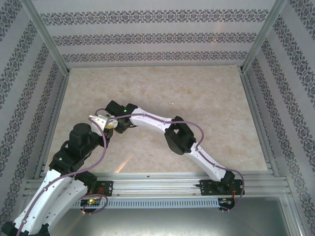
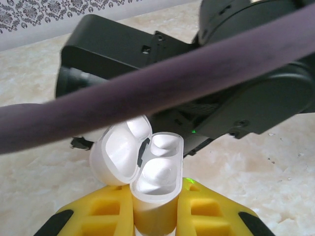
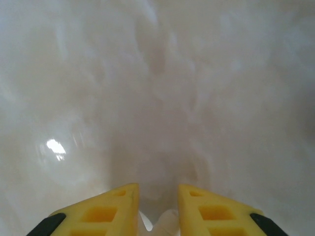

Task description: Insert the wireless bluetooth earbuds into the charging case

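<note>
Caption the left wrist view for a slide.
Left hand grips an open white charging case, purple cable crossing above.

In the left wrist view the charging case [image 2: 147, 167] is showing glossy white, inside and outside, with a dark strip at its hinge. At 6 o'clock the left gripper [image 2: 155, 196] is showing yellow fingers with black ends. A dull purple cable [image 2: 147, 88] is crossing a black housing [image 2: 123, 49], where a small green light [image 2: 193, 131] is glowing. The table [image 1: 197, 93] is showing beige with pale marble veins. The walls [image 1: 147, 37] are carrying white and grey-purple floral bands. The right gripper [image 3: 157, 196] is showing yellow too, with a blurred whitish piece [image 3: 165, 223] between.
</note>
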Available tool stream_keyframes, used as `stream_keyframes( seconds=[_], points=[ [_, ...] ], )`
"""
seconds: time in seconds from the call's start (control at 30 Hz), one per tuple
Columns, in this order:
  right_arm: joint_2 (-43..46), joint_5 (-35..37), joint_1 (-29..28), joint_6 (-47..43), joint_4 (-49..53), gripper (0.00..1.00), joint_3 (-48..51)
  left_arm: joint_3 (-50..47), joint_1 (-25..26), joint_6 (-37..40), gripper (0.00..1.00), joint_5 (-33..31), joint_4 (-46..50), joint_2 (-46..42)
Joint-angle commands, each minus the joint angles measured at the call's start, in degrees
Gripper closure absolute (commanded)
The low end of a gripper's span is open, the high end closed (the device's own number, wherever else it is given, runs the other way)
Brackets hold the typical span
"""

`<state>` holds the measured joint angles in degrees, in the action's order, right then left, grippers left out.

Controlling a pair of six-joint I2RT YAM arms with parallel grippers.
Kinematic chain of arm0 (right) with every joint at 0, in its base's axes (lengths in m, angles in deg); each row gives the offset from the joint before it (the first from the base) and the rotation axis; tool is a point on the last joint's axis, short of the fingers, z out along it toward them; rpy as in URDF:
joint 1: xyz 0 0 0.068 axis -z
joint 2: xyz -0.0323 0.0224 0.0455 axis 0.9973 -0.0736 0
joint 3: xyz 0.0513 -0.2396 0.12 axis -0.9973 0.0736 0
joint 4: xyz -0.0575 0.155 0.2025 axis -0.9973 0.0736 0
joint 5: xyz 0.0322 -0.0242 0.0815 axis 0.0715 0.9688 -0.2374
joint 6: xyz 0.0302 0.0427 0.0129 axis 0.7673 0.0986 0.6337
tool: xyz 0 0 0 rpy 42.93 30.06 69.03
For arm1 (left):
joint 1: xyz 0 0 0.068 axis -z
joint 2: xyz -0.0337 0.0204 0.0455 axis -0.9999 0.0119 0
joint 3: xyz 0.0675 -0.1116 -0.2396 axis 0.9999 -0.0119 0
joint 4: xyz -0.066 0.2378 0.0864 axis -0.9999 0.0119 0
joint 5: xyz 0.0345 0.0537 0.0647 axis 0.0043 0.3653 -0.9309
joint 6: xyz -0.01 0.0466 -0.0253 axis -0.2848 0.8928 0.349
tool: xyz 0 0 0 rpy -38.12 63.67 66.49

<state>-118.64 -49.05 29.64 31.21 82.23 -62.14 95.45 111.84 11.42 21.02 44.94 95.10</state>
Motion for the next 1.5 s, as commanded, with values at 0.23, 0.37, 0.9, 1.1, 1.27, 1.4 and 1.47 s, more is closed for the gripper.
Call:
stream_keyframes(
  seconds=[0.23, 0.37, 0.9, 1.1, 1.27, 1.4, 1.47],
  points=[
    [19.5, 2.8, 4.9, 0.8, -8.0, 0.76, 36.3, 0.3, 0.4, -3.3, 1.00, 1.5, -4.8, 2.1],
    [26.5, 1.2, 9.3, 1.8, -11.4, 0.74, 48.4, -0.5, 0.3, -4.8, 1.00, 3.0, -7.5, 3.4],
    [46.1, -8.6, 15.9, 24.2, -12.9, 0.62, 60.8, -1.7, 0.4, 2.8, 1.00, 26.7, -25.6, 17.5],
    [46.0, -6.1, 15.5, 28.0, -13.7, 0.60, 64.5, -3.6, 0.5, 3.2, 1.00, 29.9, -27.9, 17.7],
    [42.9, -6.3, 15.4, 28.5, -11.5, 0.60, 62.6, -6.2, 0.5, 4.4, 1.00, 36.1, -29.7, 17.0],
    [40.6, -7.0, 14.8, 29.0, -11.8, 0.64, 61.4, -8.3, 0.4, 5.8, 1.00, 38.1, -30.9, 15.3],
    [39.2, -7.1, 14.6, 29.0, -11.5, 0.68, 60.6, -9.7, 0.5, 6.1, 1.00, 38.5, -32.2, 14.1]
  ],
)
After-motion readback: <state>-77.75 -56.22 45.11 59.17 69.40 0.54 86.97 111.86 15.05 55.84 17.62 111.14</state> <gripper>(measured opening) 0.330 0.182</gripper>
